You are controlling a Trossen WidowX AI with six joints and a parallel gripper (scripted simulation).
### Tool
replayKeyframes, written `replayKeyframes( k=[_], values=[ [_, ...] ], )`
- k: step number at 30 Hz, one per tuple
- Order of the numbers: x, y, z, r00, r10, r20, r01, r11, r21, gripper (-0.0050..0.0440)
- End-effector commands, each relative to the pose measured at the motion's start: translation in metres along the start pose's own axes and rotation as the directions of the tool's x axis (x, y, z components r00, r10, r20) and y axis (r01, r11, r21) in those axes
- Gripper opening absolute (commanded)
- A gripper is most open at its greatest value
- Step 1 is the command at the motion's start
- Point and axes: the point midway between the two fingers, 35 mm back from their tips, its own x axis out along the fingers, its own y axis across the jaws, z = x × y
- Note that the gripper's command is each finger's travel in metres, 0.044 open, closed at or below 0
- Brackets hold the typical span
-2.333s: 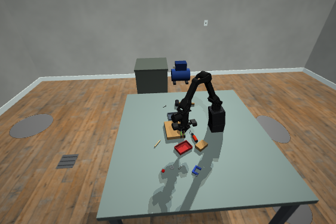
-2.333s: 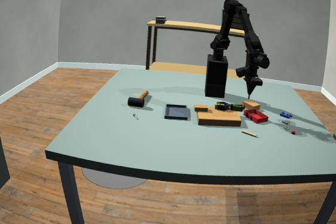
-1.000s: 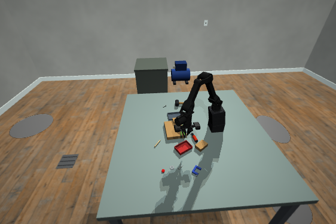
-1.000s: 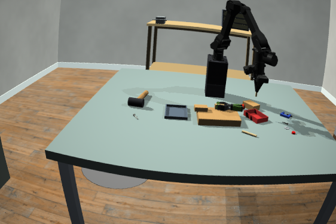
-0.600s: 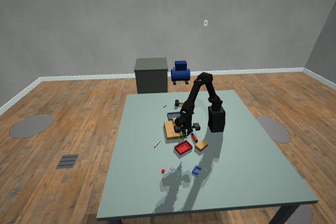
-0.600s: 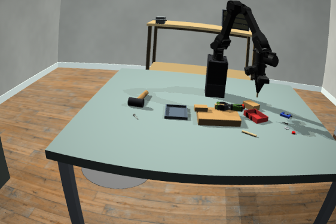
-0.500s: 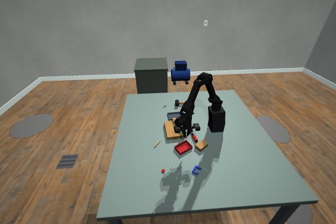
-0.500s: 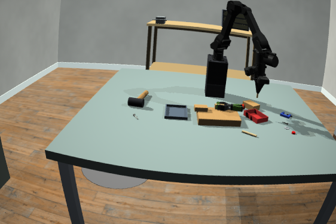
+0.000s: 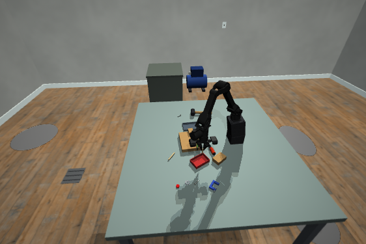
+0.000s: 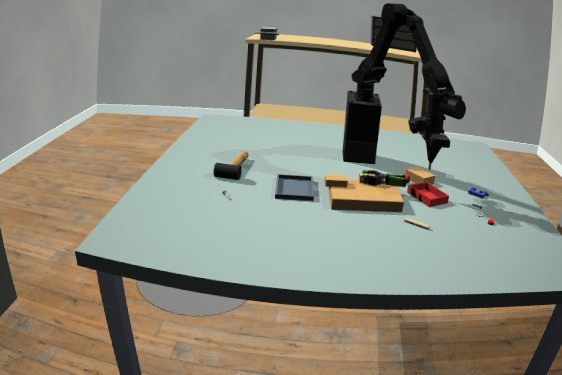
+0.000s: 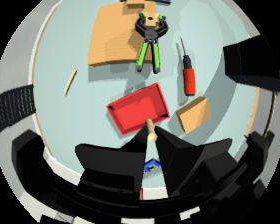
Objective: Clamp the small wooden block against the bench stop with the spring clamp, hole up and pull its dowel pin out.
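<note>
We've got the arm arched high, forearm dropping straight down, tool (image 10: 430, 157) pinching the dowel pin (image 11: 151, 131) upright above the red tray (image 10: 428, 194).

Workshop: mallet (image 10: 230, 166), compressor (image 9: 197, 79), workbench (image 10: 330, 47)

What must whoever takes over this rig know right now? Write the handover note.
Gripper: shut on the dowel pin, raised above the table near the red tray.
Spring clamp: lying on the board, jaws pointing toward the bench stop. The small block is hidden at the jaws.
Done: clamp placed, pin pulled.
Left: release the pin, then check that the block lies flat against the stop.
</note>
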Motion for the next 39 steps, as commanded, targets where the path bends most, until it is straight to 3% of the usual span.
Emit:
replayKeyframes(
  k=[1, 39],
  values=[
    [0.008, -0.002, 0.002, 1.000, -0.009, 0.010, 0.009, 1.000, -0.004, 0.0000],
    [0.053, -0.002, 0.003, 1.000, -0.009, 0.010, 0.009, 1.000, -0.002, 0.0000]
  ],
)
